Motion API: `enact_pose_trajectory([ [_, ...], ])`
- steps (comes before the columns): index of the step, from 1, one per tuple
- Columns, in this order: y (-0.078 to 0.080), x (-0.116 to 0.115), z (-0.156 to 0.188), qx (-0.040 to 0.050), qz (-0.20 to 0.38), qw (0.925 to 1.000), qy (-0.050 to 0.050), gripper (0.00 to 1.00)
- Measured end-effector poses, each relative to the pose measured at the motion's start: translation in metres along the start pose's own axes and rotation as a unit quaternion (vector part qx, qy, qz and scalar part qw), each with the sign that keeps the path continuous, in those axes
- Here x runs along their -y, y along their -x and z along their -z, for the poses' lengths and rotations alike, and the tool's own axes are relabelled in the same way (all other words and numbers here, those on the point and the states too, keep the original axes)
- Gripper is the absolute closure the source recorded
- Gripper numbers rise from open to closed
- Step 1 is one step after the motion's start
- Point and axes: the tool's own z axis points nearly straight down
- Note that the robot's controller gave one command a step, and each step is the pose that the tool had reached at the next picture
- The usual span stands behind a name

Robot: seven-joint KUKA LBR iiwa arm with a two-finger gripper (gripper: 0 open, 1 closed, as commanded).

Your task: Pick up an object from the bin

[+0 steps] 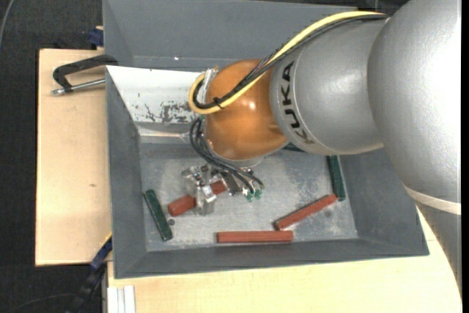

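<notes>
Big grey arm [344, 99] reaches down from the right into the grey bin [124, 157]. Its gripper [207, 192] sits low on a short red stick [178, 207] near the left of the floor, likely to grab it. I cannot tell if it is open or closed.

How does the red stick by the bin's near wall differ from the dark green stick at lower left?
Colour: the red stick is brick red, the dark green stick almost black. Pose: the red stick lies level across the view; the dark green stick slants steeply. Length: the red stick looks longer than the dark green stick. Both are slim bars flat on the bin floor, apart from the gripper.
</notes>
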Motion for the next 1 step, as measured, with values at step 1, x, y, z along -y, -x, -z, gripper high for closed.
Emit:
enact_pose_trajectory([
  [1, 0.0020, -0.0004, 0.0140, -0.0010, -0.001, 1.0000, 0.000, 1.00],
])
